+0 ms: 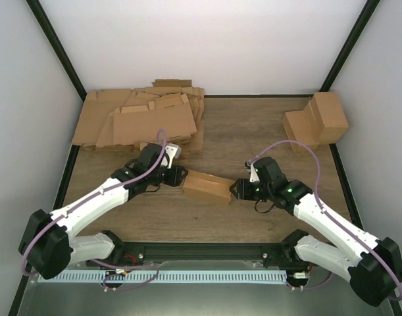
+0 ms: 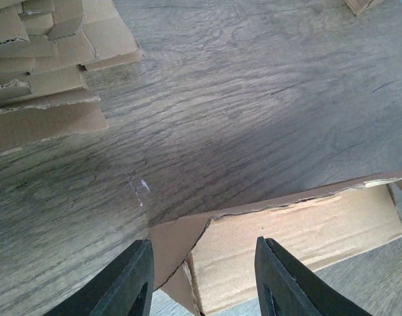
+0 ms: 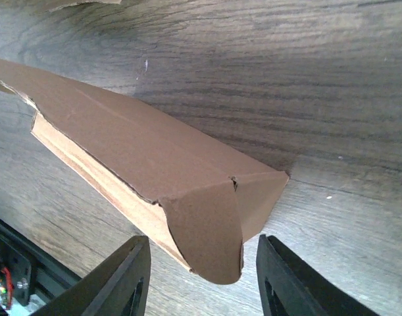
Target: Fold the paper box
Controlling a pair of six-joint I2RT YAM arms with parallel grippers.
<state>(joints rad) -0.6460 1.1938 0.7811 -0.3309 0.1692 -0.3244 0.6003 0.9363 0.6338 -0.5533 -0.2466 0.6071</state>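
Wood table (image 1: pixel 253 135); white walls (image 1: pixel 187 39); paper box (image 1: pixel 207 186).

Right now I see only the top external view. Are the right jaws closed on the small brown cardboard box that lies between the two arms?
Observer: No. The right wrist view shows the right jaws open, with wooden table visible between each finger and the small brown cardboard box.
Operator: How does that end of the box look?
Observer: A rounded flap is bent down over it, so the end is covered.
Operator: And the left side?
Observer: In the left wrist view the left jaws stand apart, with the box's corner between them; I cannot tell if they touch it.
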